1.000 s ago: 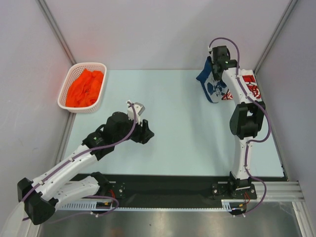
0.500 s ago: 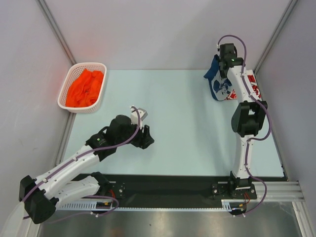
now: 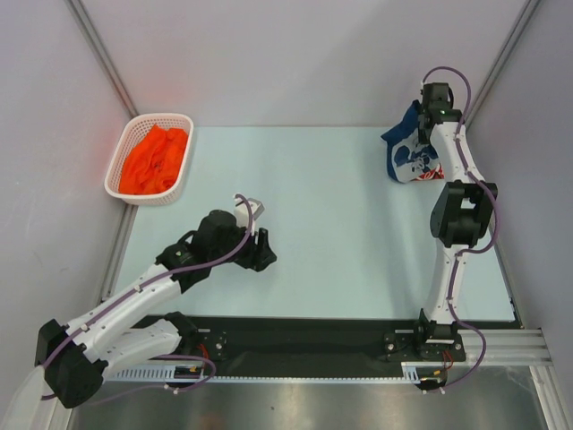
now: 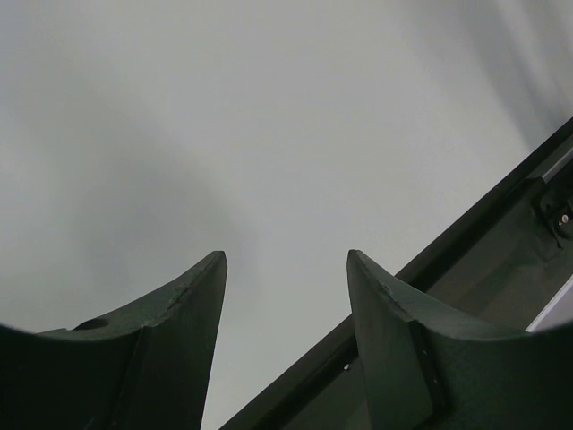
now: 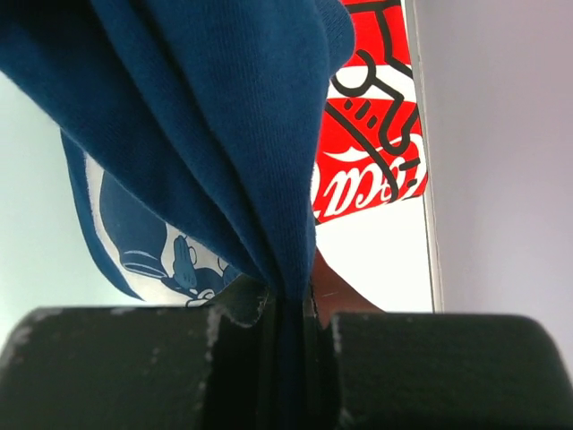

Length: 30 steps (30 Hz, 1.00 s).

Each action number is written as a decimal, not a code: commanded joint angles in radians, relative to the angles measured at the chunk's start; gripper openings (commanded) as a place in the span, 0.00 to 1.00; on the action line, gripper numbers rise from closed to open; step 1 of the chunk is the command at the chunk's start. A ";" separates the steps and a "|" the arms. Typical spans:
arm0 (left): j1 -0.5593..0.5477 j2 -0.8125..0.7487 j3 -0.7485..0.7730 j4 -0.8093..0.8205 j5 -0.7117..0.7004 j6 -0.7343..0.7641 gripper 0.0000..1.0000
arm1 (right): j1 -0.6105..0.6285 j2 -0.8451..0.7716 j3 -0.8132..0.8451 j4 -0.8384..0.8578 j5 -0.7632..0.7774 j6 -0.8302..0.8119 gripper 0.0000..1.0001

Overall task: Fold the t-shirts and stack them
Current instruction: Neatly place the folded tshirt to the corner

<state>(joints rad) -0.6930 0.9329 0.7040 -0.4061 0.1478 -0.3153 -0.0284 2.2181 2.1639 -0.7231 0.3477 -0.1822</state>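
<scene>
White arms (image 3: 134, 294) w/ blk joints (image 3: 461, 215), purple cables (image 3: 445, 68).

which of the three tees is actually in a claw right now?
The navy blue tee, pinched in the right claw. The red tee lies on the table; the orange tee sits in the basket.

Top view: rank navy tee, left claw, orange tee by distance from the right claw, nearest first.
1. Navy tee: far right, pinched in the right claw.
2. Left claw: open, mid-table, left of centre.
3. Orange tee: far-left corner, in the basket.
</scene>
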 commanded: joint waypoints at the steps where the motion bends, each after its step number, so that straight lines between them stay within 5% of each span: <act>1: 0.015 -0.003 0.003 0.023 0.030 -0.021 0.61 | -0.021 -0.035 0.013 0.073 -0.013 0.013 0.00; 30: 0.035 0.032 0.009 -0.010 0.032 -0.039 0.61 | -0.097 0.190 0.143 0.128 0.042 -0.042 0.00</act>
<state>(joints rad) -0.6674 0.9619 0.7033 -0.4301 0.1680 -0.3405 -0.1116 2.3962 2.2509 -0.6544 0.3592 -0.2073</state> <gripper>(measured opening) 0.607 0.087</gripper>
